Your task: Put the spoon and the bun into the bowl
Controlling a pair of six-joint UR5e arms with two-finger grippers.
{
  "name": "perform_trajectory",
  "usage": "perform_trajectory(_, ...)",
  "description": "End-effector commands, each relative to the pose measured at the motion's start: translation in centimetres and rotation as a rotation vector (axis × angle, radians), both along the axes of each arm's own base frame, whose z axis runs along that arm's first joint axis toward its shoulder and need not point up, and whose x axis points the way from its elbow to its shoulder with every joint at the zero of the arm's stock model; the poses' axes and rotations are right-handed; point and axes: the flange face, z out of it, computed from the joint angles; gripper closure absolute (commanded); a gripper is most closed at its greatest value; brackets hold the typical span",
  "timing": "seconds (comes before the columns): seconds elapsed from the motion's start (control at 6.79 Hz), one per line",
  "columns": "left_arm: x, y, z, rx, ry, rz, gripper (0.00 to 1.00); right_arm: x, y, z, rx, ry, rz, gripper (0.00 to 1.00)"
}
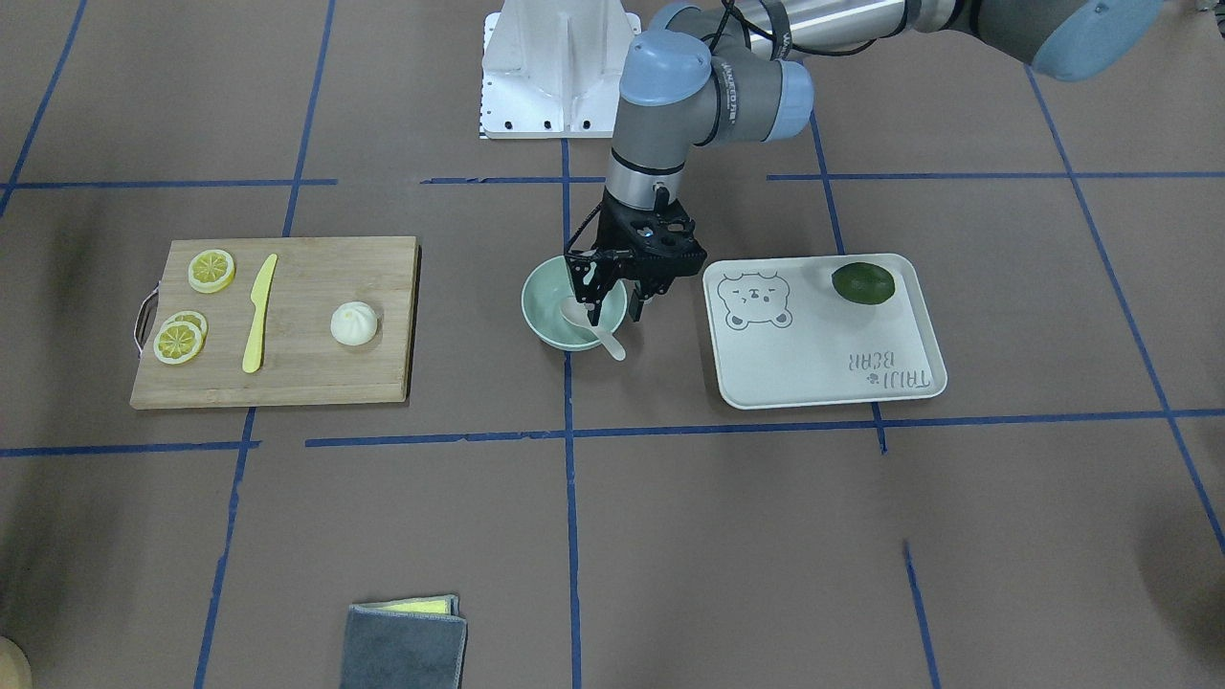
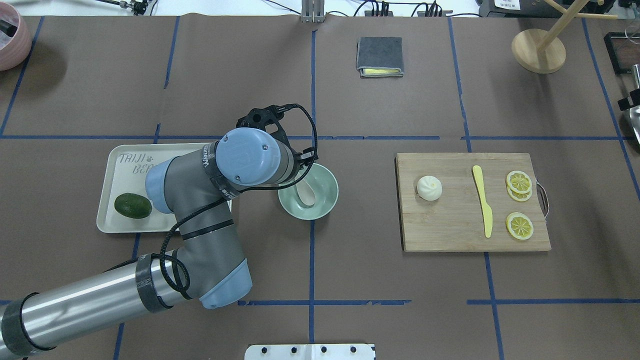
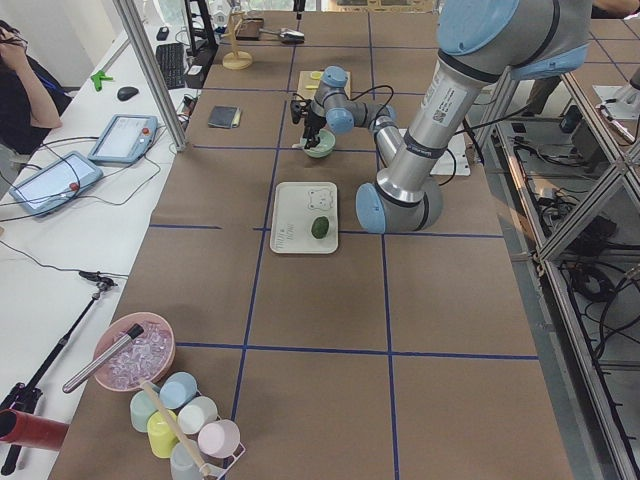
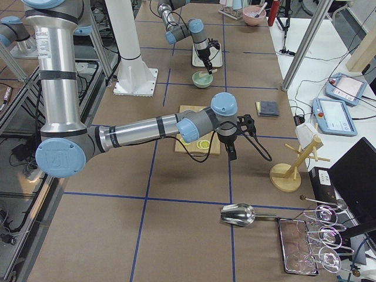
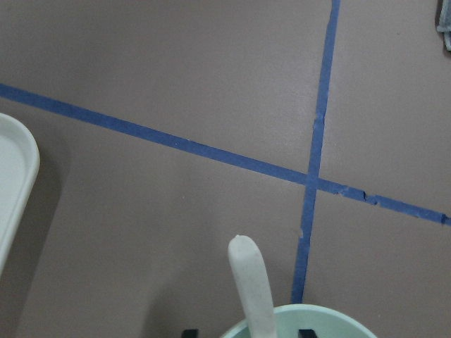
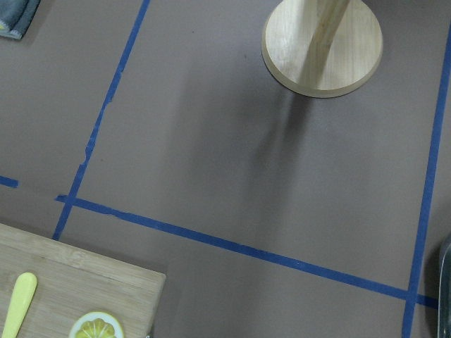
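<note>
Handling matters most for what is left to move: the small round white steamed bun (image 1: 355,322) with its pleated top sits on the rectangular wooden cutting board (image 1: 316,378), well apart from the round pale mint-green bowl (image 1: 538,308). It looks soft and light, so I would take it from above across its widest part with a gentle squeeze, since a hard pinch would likely dent it. The small off-white plastic spoon (image 1: 595,330) looks stiff, light and rather slick; it lies in the bowl, scoop down inside and handle leaning out over the rim. The left gripper (image 1: 612,308) hangs over the bowl with its fingers apart on either side of the handle, clear of it in the wrist view. The right gripper (image 4: 232,155) shows only in the side view, near the board, and its fingers are wide apart. Counted on the brown tabletop (image 1: 766,536): one spoon, one bun, one bowl, one yellow plastic knife (image 1: 258,311), three yellow lemon slices (image 1: 211,270), one white rectangular bear-print tray (image 1: 823,378), and one dark green oval fruit (image 1: 862,283) on it.
</note>
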Motion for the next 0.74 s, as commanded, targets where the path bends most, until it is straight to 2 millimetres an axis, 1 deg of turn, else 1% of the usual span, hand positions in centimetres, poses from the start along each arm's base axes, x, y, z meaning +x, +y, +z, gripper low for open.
perform_trajectory(0.0,-7.3,-2.1,1.9,0.267,-0.118,0.145,0.00,-2.6,-0.1,-1.6,0.053,-0.011,-0.045,0.00)
perform_trajectory(0.15,-13.9,-5.9,5.7,0.373,-0.209,0.275,0.00,-6.1,0.4,-3.4,0.039,-0.036,-0.077,0.00)
perform_trajectory(0.29,-20.6,-8.9,9.3,0.489,-0.309,0.371,0.00,-10.7,0.0,-7.6,-0.010,-0.089,-0.061,0.00)
perform_trajectory(0.44,-27.3,-11.2,13.0,0.536,-0.364,0.441,0.00,-15.1,-0.6,-12.5,-0.051,-0.150,-0.048,0.00)
perform_trajectory(0.59,-35.1,-13.4,16.1,0.555,-0.400,0.458,0.00,-19.5,-0.4,-15.9,-0.082,-0.173,-0.032,0.00)
